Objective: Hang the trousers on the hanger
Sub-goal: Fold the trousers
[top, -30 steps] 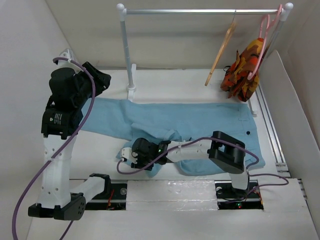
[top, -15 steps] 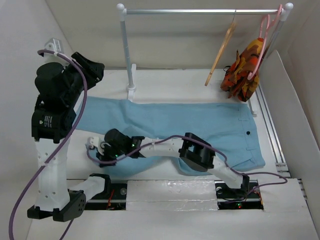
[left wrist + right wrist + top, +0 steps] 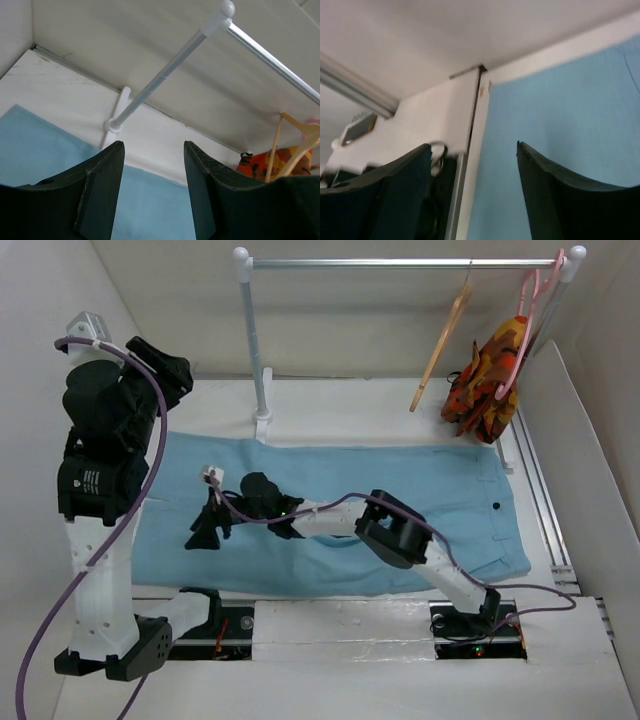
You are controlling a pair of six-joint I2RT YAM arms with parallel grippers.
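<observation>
Jaws of the right end effector [image 3: 472, 150] stand wide apart, released, with nothing between them; in the overhead view it reaches across to the left part of the desk [image 3: 350, 405] and sits low over the leg end of the trousers [image 3: 400, 490], though whether its tips touch the cloth cannot be told. Its wrist camera shows light blue cloth behind 1 finger and the white desk edge behind the other. The left end effector [image 3: 153, 150] is also released, its 2 fingers spread and empty, held high above the far left corner of the desk and aimed toward the clothes rail [image 3: 400, 262]. The trousers lie spread flat on the desk, legs to the left and waistband to the right, where a small dark button [image 3: 497, 506] shows. The hanger [image 3: 440, 345], of pale wood, hangs by its hook from the right part of the rail, well apart from the trousers and both arms. Just to its right, a pink hanger [image 3: 530, 310] on the same rail carries an orange, red and yellow patterned garment [image 3: 490, 375].
</observation>
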